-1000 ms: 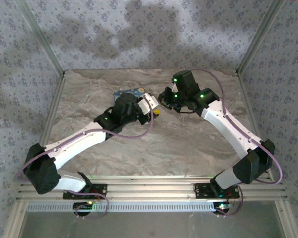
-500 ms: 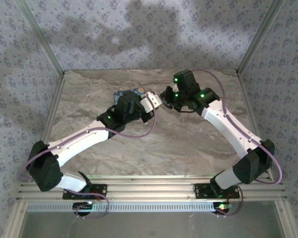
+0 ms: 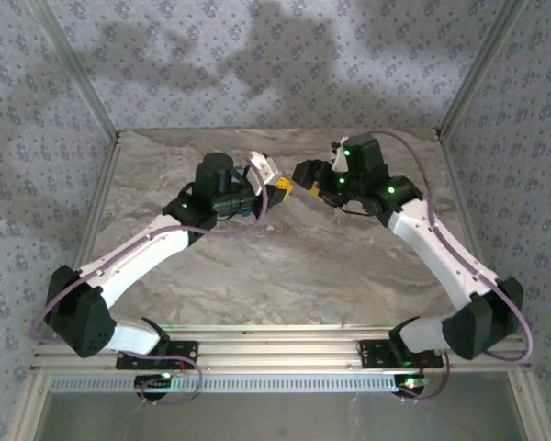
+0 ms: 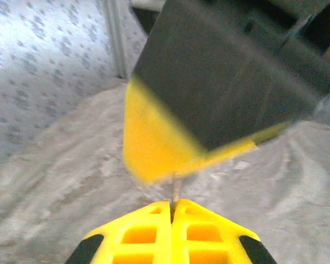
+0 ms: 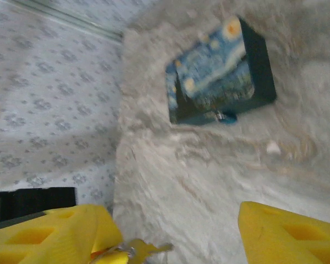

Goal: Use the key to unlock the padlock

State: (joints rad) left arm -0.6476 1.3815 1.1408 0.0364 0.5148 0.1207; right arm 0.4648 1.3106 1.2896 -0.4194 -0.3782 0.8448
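Left gripper (image 3: 277, 186): positioned above the far middle of the table (image 3: 285, 276), jaws fully closed. In the left wrist view its yellow fingertips (image 4: 154, 220) pinch a thin metal blade, the key (image 4: 175, 190).

Right gripper (image 3: 306, 179): just beside the left gripper, tip to tip, jaws wide apart, holding nothing. The key sits against one of its yellow fingers (image 5: 55, 234).

A blue painted box (image 5: 220, 71) rests on the table beyond. A small blue item (image 5: 226, 116) touches its edge; what it is cannot be told.
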